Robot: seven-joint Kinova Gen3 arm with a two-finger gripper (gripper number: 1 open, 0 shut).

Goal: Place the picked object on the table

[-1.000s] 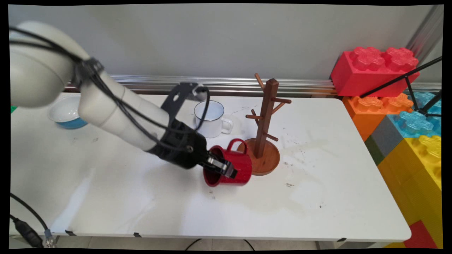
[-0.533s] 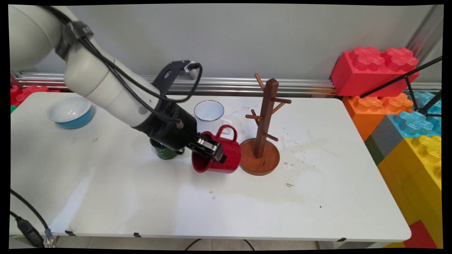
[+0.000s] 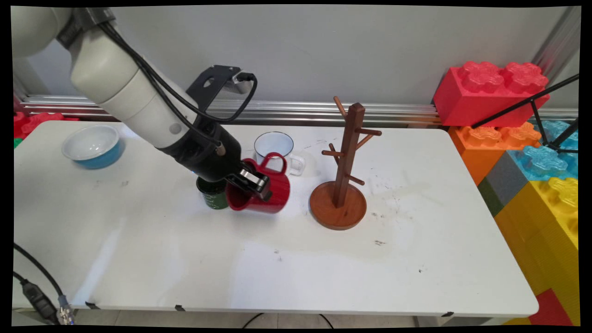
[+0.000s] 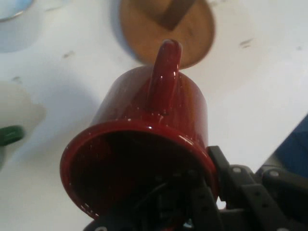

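Far left on the tabletop (image 3: 138, 259) there's a blue bowl (image 3: 92, 148) with a pale inside, sitting well apart from everything else. Moving right, a dark green cup (image 3: 212, 196) stands partly tucked under the arm, just beside the red mug (image 3: 263, 187).

The pincer (image 3: 252, 182) is clamped on that red mug's rim, one finger inside the mouth and one on the outer wall. The mug's glossy, deep red enamel inside and out, tipped on its side so the opening faces the arm and the loop handle sticks up on top. It looks lifted off the tabletop, with a shadow under it. In the hand view the red mug (image 4: 149, 144) fills most of the picture, its rim thick and rolled.

Right behind it is a white mug (image 3: 276, 150) with a dark rim, upright. Further right, apart from the red mug, stands the wooden mug tree (image 3: 344, 171) on its round base, pegs bare. Past the table edge sit big toy bricks (image 3: 499, 92).
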